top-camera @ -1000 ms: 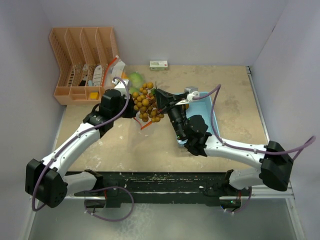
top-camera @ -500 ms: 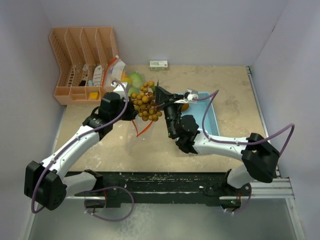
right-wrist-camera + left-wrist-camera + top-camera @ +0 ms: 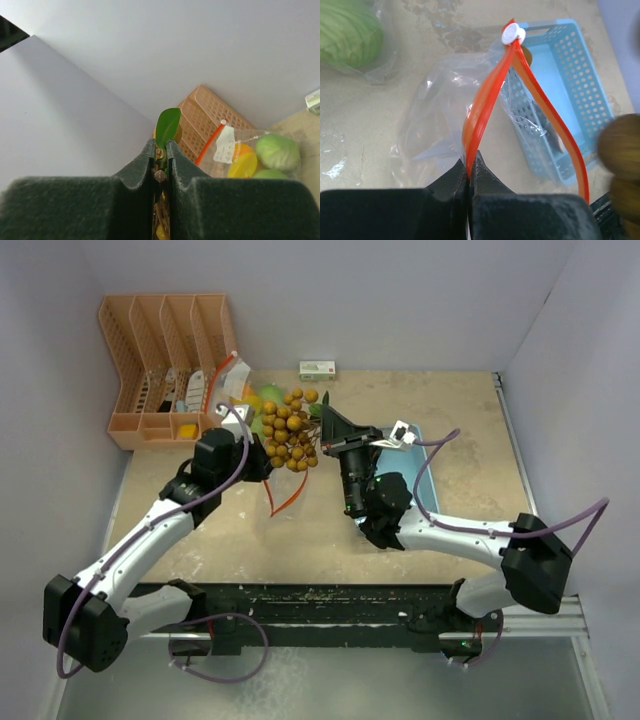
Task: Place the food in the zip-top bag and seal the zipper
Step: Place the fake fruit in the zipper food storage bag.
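From above, two arms met over one table. The left gripper (image 3: 262, 464) was clamped on the orange zipper strip (image 3: 274, 496) of one clear zip-top bag (image 3: 285, 485). The right gripper (image 3: 323, 423) held one bunch of brown balls (image 3: 287, 429) up, just above that bag's mouth. One light blue tray (image 3: 427, 472) lay to the right, and one orange rack (image 3: 163, 366) and one small box (image 3: 317, 369) stood at the back.

In the left wrist view, the left gripper (image 3: 469, 171) pinched the zipper strip (image 3: 485, 107), which had one white slider (image 3: 512, 35). One green round food (image 3: 347, 30) sat in a second bag (image 3: 372, 70).

In the right wrist view, the right gripper (image 3: 160, 150) was closed on the bunch's stem, below one green leaf (image 3: 167, 125). The second bag (image 3: 295, 145) held two green pieces and one yellow piece (image 3: 244, 164).
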Controlling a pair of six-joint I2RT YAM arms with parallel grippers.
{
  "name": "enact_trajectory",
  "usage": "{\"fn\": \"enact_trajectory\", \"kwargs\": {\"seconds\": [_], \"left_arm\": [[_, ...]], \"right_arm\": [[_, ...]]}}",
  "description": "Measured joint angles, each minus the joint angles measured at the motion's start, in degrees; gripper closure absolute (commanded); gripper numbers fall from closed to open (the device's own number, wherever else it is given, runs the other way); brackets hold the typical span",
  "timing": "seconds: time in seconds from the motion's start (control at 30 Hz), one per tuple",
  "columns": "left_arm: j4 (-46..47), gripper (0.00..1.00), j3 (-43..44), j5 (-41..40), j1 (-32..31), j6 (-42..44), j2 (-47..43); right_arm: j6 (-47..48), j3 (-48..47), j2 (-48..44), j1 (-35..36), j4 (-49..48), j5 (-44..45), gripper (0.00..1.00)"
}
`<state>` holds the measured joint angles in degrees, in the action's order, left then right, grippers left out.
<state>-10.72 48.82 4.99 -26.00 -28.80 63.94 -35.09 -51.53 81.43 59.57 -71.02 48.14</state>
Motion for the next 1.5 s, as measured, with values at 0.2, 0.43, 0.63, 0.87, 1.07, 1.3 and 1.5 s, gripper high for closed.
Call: {"fn": "enact_trajectory", "kwargs": {"seconds": [0.2, 0.43, 0.63, 0.87, 1.07, 1.3, 1.5], "left_arm": [[2.0, 1.00, 0.0, 1.0, 0.0, -3.1, -3.7], [2.7, 1.00, -0.2, 1.2, 0.0, -4.9, -3.6], [4.1, 1.00, -2.0, 2.3, 0.0, -6.6, -2.6], [5.8, 1.00, -2.2, 3.8, 0.0, -9.2, -1.8], [5.4, 1.00, -2.2, 3.8, 0.1, -10.8, -2.0], [5.5, 1.00, -2.2, 4.1, 0.1, -12.2, -2.5], [5.5, 1.00, -2.2, 4.2, 0.1, -12.4, -2.5]], "right_arm": [[-3.2, 3.6, 2.1, 0.0, -2.2, 0.4, 1.00], [-3.1, 4.0, 6.7, -0.3, -9.3, 0.4, 1.00], [-2.4, 4.1, 6.7, -0.2, -12.5, 0.5, 1.00], [-1.7, 5.4, 8.0, -0.2, -13.7, 0.4, 1.00], [-0.5, 9.8, 8.1, -0.3, -13.7, 0.2, 1.00], [4.1, 13.9, 7.5, -0.3, -13.3, 0.4, 1.00], [9.6, 14.6, 7.5, 0.5, -13.2, 0.7, 1.00]]}}
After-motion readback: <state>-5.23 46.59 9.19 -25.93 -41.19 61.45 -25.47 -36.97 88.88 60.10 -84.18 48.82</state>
